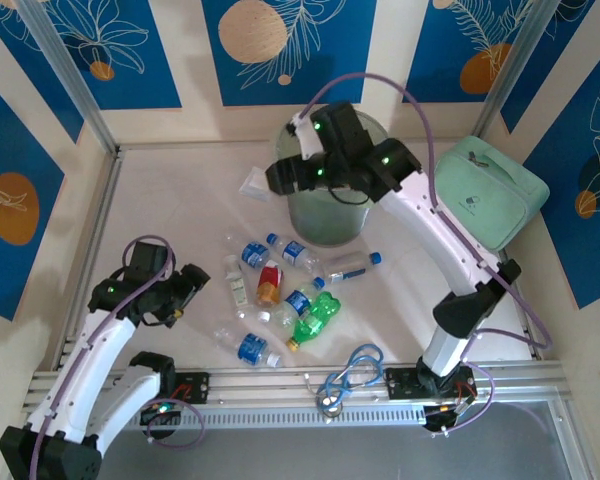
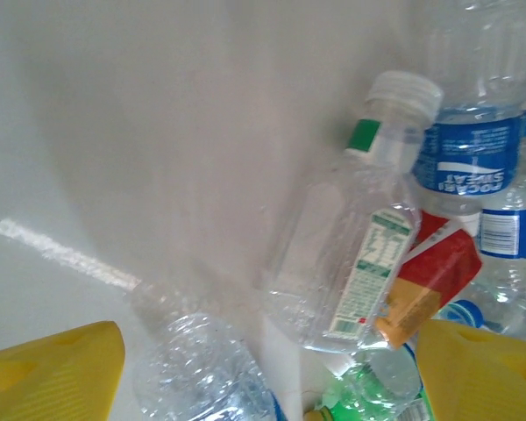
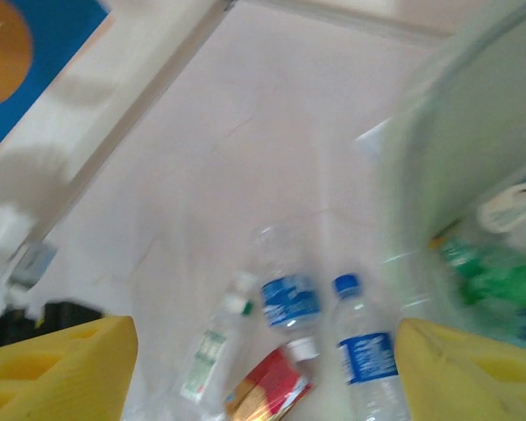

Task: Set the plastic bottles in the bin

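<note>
The left gripper (image 2: 270, 351) has its yellow fingers spread wide, nothing held, low beside the plastic bottles (image 1: 280, 285) strewn across the table (image 1: 180, 200). The right gripper (image 3: 267, 351), also spread and empty, hangs at the rim of the pale green bin (image 1: 325, 225), which stands just behind the bottles.

I see left arm (image 1: 100, 345) folded low near its base, elbow bent, wrist turned inward | left gripper (image 1: 187, 287) jaws wide apart, empty | right arm (image 1: 450, 245) stretched far forward, leaning left, wrist raised | right gripper (image 1: 283, 176) jaws spread, empty
</note>
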Controlling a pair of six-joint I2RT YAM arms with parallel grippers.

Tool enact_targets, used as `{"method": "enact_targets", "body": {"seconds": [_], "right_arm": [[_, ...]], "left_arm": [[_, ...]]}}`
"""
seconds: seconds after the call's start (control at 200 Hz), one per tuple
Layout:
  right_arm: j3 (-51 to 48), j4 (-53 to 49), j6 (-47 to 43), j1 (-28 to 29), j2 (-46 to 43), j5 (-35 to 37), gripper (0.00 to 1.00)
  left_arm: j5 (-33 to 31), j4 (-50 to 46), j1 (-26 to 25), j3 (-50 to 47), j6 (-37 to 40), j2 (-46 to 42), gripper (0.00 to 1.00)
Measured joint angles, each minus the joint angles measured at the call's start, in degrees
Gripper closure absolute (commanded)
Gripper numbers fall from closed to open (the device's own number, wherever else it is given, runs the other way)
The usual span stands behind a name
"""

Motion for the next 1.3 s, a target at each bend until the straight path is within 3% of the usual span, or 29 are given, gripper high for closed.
{"method": "enact_targets", "body": {"seconds": [0.15,0.365,0.525,0.79,1.1,1.301], "right_arm": [[-8.41,3.72,1.07,6.05,-1.4,-2.89,0.23],[-22.49,6.73,3.48,10.47,-1.86,-6.95,0.22],[-29.59,6.82,4.13,17.97,-1.4,-9.7,0.21],[-29.33,6.62,2.82,25.73,7.04,-10.73,0.17],[-23.43,4.09,1.36,28.04,18.62,-6.73,0.16],[-20.13,1.62,1.53,31.06,23.34,-3.26,0.16]], "left_arm": [[0.02,-3.21,-0.04,-2.25,-2.43,-1.51,0.18],[0.22,-4.61,-0.46,-4.61,-5.35,-2.71,0.16],[-2.67,-4.24,-0.44,-2.12,-3.89,1.88,0.12],[-9.84,1.7,1.66,4.61,0.22,8.37,0.1],[-9.09,6.73,10.21,2.03,1.27,10.12,0.1],[-7.17,7.06,13.16,-0.42,2.6,8.96,0.11]]}}
